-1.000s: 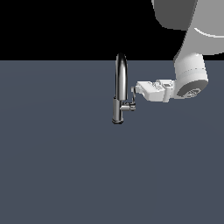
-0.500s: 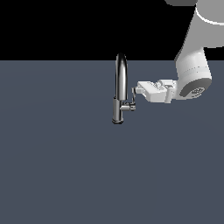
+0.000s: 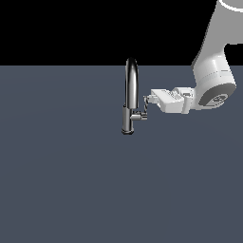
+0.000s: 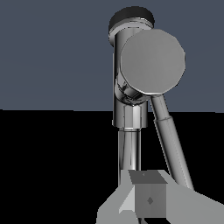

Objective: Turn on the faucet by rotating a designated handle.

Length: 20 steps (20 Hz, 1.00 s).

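On a flat slate-grey surface (image 3: 61,180) under a black backdrop, the chrome faucet (image 3: 129,97) stands upright near the middle of the exterior view, its cylindrical base planted on the surface and its arched spout rising to just above the horizon line. Moving toward the exterior view's right, you see the handle (image 3: 143,112), a thin lever on a short horizontal stub jutting from the faucet body low on its column, the blade angled upward from the stub's end.

Next comes your gripper (image 3: 146,99), reaching in horizontally from the exterior view's right, its tip just beside the upper end of the handle and close to the spout column. Whether it touches the lever you cannot tell from here. Behind it, the white arm (image 3: 213,80) bends up and out of the picture at the exterior view's top right corner.

In the wrist view you look along the stub: its round faceted end cap (image 4: 152,61) faces the camera, the lever blade (image 4: 170,142) runs from it toward the lens, and one grey fingertip (image 4: 148,199) sits in the foreground close to the blade. Only that one finger is clear, so you cannot tell whether the hand is spread or closed.
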{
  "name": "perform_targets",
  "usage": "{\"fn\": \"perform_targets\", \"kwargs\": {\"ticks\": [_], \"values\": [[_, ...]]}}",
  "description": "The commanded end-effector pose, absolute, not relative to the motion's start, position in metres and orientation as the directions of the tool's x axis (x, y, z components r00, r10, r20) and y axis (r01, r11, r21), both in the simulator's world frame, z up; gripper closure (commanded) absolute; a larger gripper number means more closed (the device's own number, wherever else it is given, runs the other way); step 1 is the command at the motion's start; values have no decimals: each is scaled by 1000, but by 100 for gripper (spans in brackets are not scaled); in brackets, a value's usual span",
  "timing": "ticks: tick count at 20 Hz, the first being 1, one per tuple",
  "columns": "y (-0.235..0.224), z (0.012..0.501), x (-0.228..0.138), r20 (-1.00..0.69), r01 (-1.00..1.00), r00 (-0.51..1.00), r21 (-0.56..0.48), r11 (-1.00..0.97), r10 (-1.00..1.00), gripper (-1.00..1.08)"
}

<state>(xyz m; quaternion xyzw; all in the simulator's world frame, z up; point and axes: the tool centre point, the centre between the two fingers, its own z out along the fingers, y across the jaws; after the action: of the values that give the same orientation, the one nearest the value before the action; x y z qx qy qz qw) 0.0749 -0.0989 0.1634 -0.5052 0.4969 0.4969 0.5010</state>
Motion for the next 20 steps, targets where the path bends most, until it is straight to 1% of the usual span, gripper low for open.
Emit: {"fn": "perform_targets", "kwargs": {"ticks": [1,7,9,20], "values": [[-97,166,68,-1000,-1000,13,-13,-12,0,108],[-97,168,54,-1000,-1000,13,-13,-12,0,108],[-103,167,57,-1000,-1000,15,-15,-1,-7,108],[-99,143,23,-1000,-1000,14,-14,-8,-2,108]]}}
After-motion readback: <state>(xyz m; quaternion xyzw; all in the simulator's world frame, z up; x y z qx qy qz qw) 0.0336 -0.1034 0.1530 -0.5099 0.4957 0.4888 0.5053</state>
